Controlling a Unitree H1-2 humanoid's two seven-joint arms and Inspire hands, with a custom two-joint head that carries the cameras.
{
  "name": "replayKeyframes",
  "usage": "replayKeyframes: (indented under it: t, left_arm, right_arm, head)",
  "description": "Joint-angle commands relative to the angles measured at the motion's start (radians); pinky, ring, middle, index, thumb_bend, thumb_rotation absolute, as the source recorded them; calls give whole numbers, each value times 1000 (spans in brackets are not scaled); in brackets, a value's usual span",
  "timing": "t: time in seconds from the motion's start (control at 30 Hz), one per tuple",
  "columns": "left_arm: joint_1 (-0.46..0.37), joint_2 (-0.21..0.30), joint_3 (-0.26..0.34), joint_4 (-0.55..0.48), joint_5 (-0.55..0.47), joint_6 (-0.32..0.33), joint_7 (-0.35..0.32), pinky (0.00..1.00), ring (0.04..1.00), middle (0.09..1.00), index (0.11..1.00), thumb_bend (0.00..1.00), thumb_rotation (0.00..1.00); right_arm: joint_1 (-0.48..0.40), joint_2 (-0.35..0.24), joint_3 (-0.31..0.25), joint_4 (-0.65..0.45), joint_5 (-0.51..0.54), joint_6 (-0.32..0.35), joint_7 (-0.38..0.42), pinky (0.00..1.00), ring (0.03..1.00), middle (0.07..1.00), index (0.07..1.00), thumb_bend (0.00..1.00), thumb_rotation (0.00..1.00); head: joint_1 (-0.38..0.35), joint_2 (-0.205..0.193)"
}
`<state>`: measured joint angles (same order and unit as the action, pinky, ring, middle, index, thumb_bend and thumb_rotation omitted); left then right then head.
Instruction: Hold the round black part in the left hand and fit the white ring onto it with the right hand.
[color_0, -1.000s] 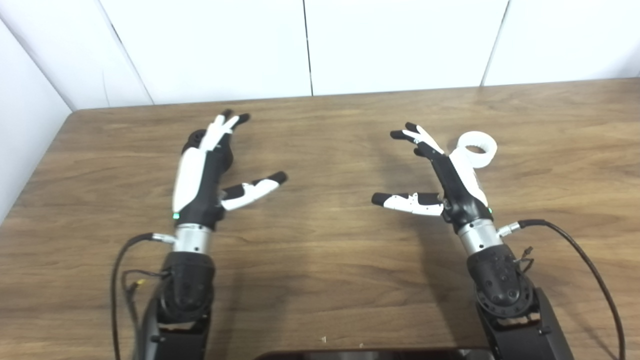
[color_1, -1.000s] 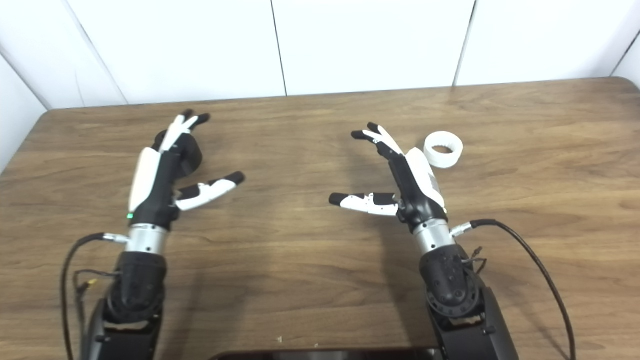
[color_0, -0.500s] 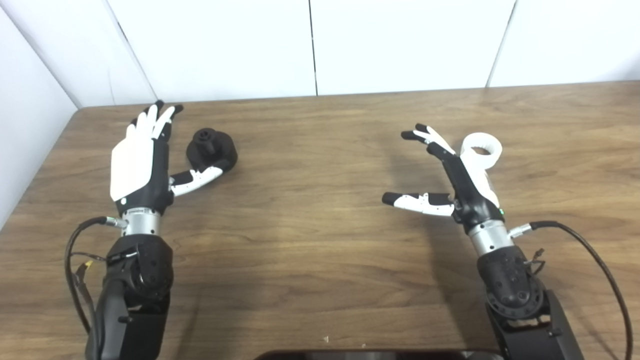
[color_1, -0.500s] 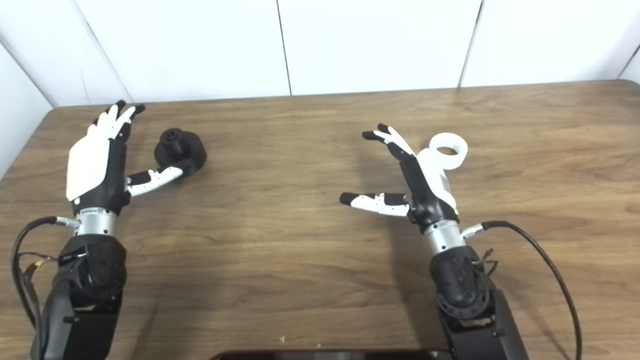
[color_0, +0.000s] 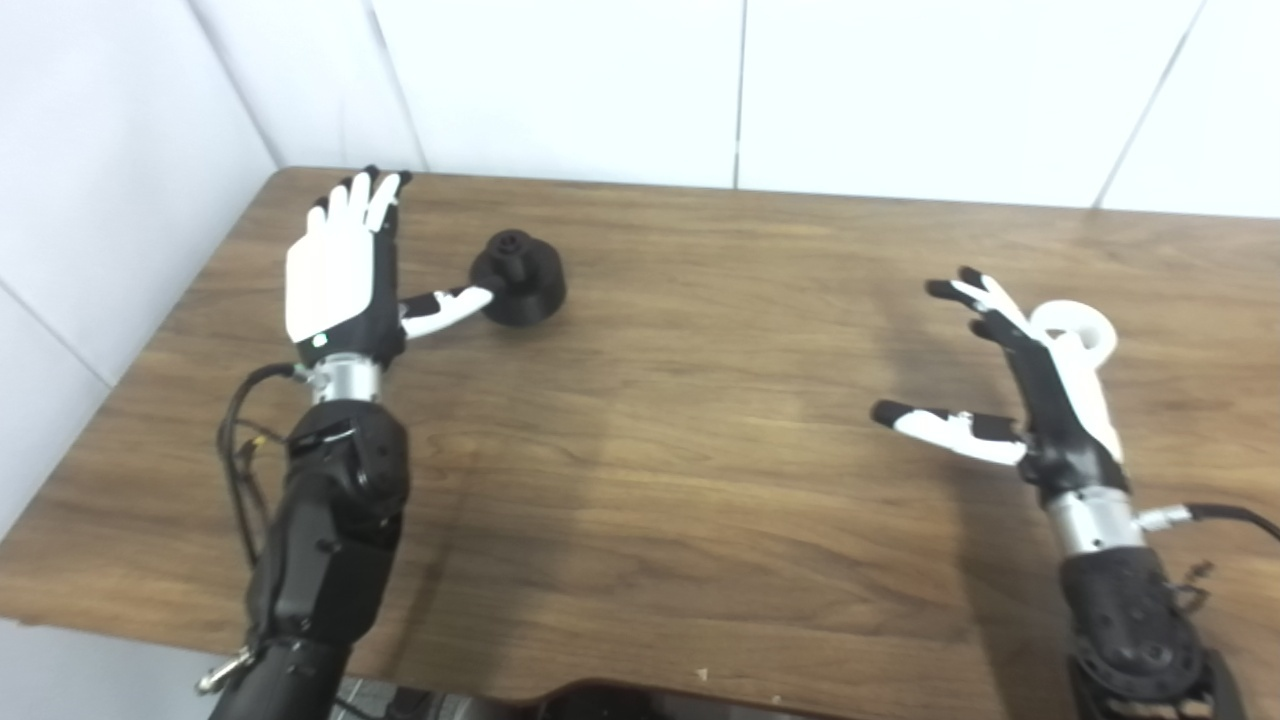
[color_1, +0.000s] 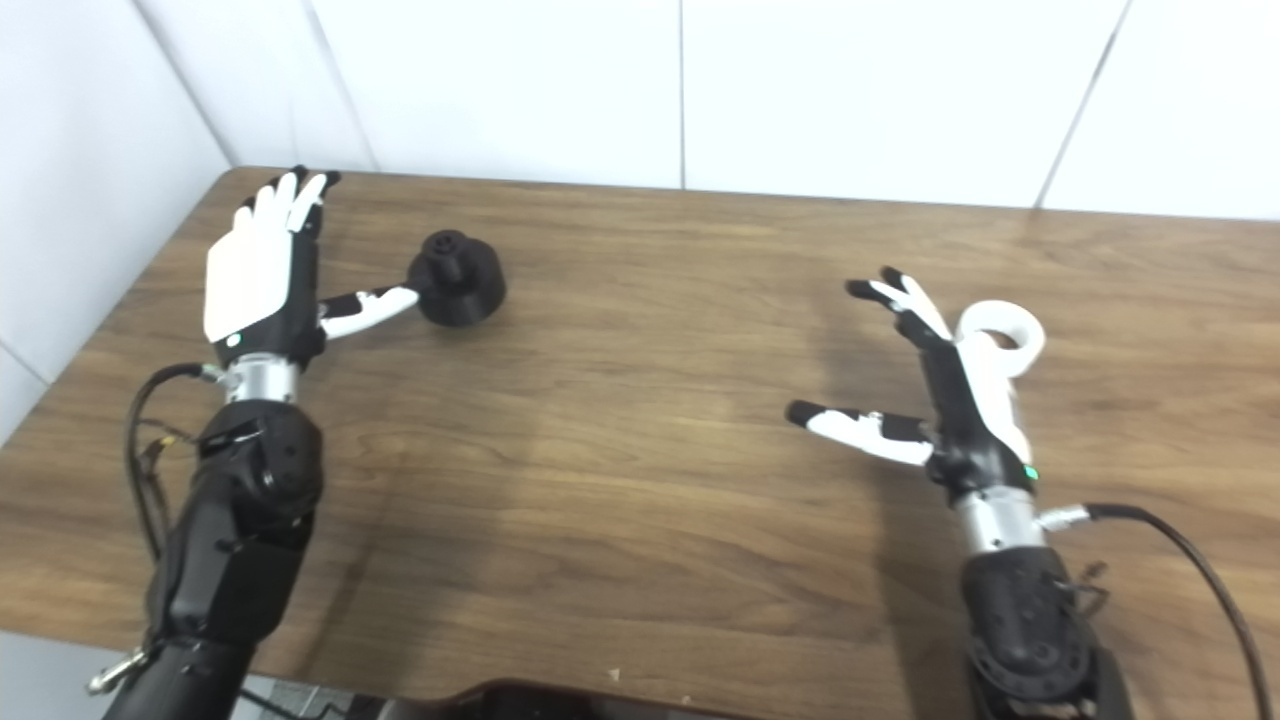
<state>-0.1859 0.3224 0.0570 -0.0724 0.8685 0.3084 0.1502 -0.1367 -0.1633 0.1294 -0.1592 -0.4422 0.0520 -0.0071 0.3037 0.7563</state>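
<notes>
Brown wood grain covers the table (color_0: 650, 480), and its near edge shows at the bottom of both views, with a dark rounded object (color_0: 600, 700) just below that edge. From the bottom left, the black forearm of the left arm (color_0: 330, 520) rises over the near part of the table, with thin cables hanging beside it. From the bottom right comes the right arm (color_1: 1020, 610), and a black cable (color_1: 1180, 560) leaves its wrist toward the right.

A little farther, the right hand (color_1: 960, 400) is released, holding nothing: the thumb points to the left and the fingers (color_1: 900, 300) are spread and reach up and away. The white ring (color_1: 1000, 335) lies on the table just behind this hand, on its right side; part of the ring is hidden by the hand, so I cannot tell if they touch.

On the left side, the left hand (color_0: 335, 275) is also released, with its white back toward the camera and the fingers (color_0: 360, 195) stretched out together toward the far corner of the table. Its thumb points to the right, and the thumb tip reaches the round black part (color_0: 520, 285); it seems to touch its side. The black part stands on the table with a small knob on top, to the right of the left hand and well apart from the white ring.

At the far side, white wall panels (color_0: 600, 90) stand behind the table.
</notes>
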Motion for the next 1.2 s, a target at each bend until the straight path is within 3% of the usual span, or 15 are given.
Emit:
replayKeyframes:
  t: [0.0, 0.13, 0.3, 0.47, 0.67, 1.17]
  left_arm:
    - [-42, 29, 12, -14, 4, 2, 32, 1000, 1000, 1000, 904, 1000, 547]
    - [-45, 36, 12, -5, -20, -8, 23, 1000, 1000, 1000, 887, 1000, 567]
    - [-65, 44, -1, -4, -97, -3, -61, 1000, 1000, 1000, 851, 1000, 573]
    - [-125, 73, -54, 55, -100, 13, -141, 1000, 1000, 1000, 854, 1000, 606]
    - [-198, 101, -118, 134, -78, 52, -190, 1000, 1000, 1000, 843, 1000, 635]
    - [-242, 112, -166, 260, -96, 25, -154, 1000, 1000, 1000, 837, 1000, 625]
  right_arm:
    - [-32, -3, -7, -8, 12, -62, -19, 850, 921, 931, 814, 879, 352]
    - [-35, -8, -14, 9, 13, -85, -23, 855, 921, 932, 816, 878, 366]
    - [-37, -16, -22, 15, 24, -87, -15, 882, 932, 938, 822, 869, 351]
    - [-39, -24, -29, 15, 47, -85, -7, 881, 935, 939, 827, 870, 335]
    - [-39, -37, -32, 17, 27, -101, -21, 872, 923, 927, 828, 877, 339]
    - [-38, -44, -40, 5, 30, -82, -12, 889, 940, 937, 834, 878, 350]
  head:
    - [9, -2]
    - [22, -7]
    - [39, -14]
    - [49, -21]
    - [50, -20]
    - [39, -18]
